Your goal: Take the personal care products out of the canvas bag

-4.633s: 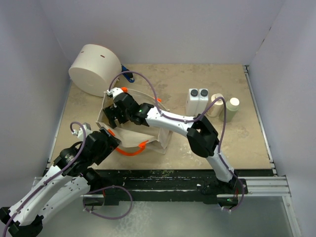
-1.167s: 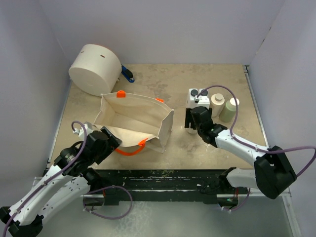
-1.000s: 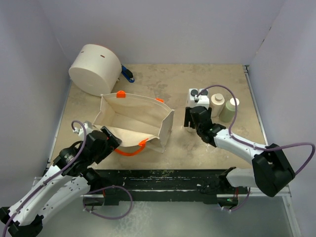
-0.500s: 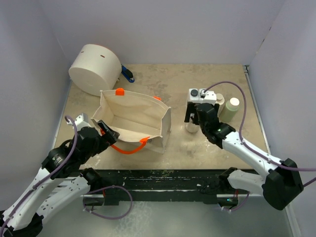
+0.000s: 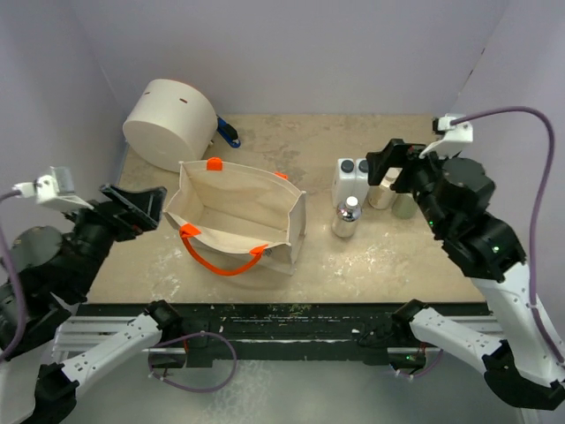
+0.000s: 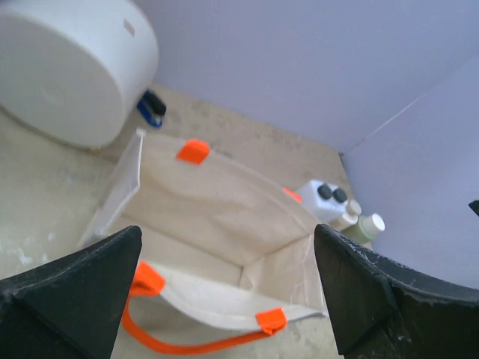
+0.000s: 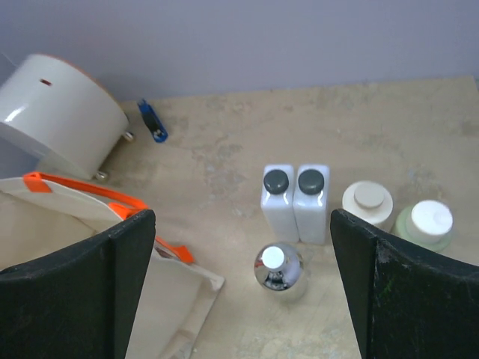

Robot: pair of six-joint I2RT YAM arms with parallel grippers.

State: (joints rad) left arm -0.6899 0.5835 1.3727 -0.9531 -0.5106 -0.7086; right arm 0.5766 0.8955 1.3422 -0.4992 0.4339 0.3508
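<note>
The canvas bag (image 5: 231, 215) stands open at left centre, orange handles hanging, and I see nothing inside it. All the personal care products stand on the table right of it: two white square bottles (image 5: 351, 179), a silvery-capped bottle (image 5: 346, 218), a cream round one (image 5: 380, 192) and a pale green one (image 5: 405, 205), partly hidden by my right arm. My left gripper (image 5: 134, 207) is open and empty, raised left of the bag. My right gripper (image 5: 399, 164) is open and empty, raised above the bottles. In the right wrist view the silvery-capped bottle (image 7: 278, 268) is below the open fingers.
A large cream cylinder (image 5: 168, 124) with a small blue object beside it lies at the back left. Purple walls close in the left, back and right. The left wrist view shows the bag (image 6: 217, 209) and the bottles (image 6: 326, 202) beyond it.
My right gripper let go of the silvery-capped bottle in front of the white bottles and rose up and back. My left gripper left the bag's near edge and rose to the left.
</note>
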